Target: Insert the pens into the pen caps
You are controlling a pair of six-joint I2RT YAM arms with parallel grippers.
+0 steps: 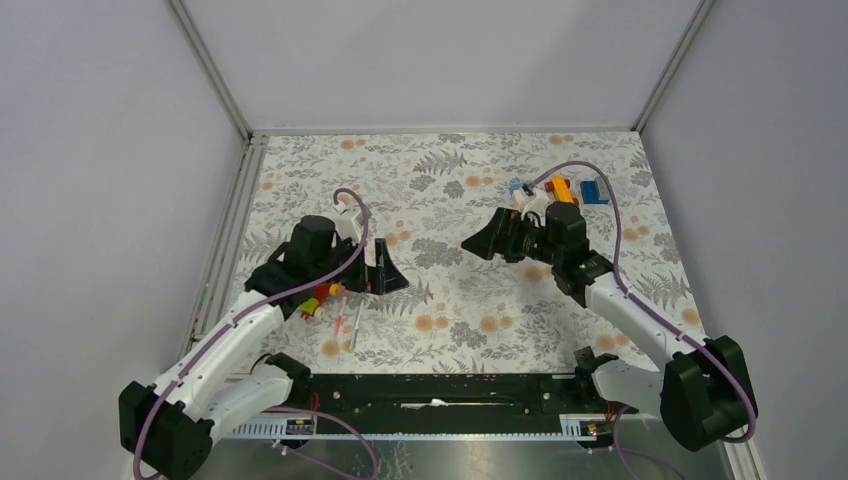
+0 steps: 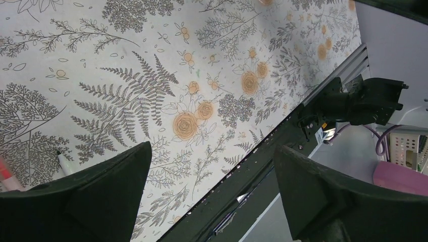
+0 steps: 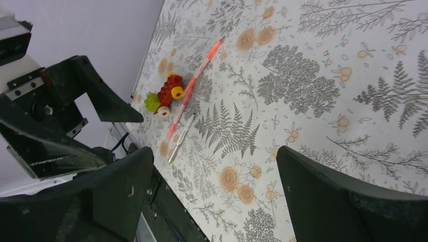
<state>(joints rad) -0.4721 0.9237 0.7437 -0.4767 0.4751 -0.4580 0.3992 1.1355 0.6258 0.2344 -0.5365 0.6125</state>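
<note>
Your left hand (image 2: 212,150), wide open and empty, is the nearer. The pens (image 3: 208,61) lie on the worktop (image 1: 450,190) just near-left of it, running near-to-far. The right hand (image 3: 214,149), also open and empty, sits well apart.

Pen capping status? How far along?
Done: nothing evident; the pink pens and white pen lie loose on the table beside the toy; pen caps too small to spot. In hand: nothing, left gripper and right gripper open, empty. Left: every insertion.
</note>
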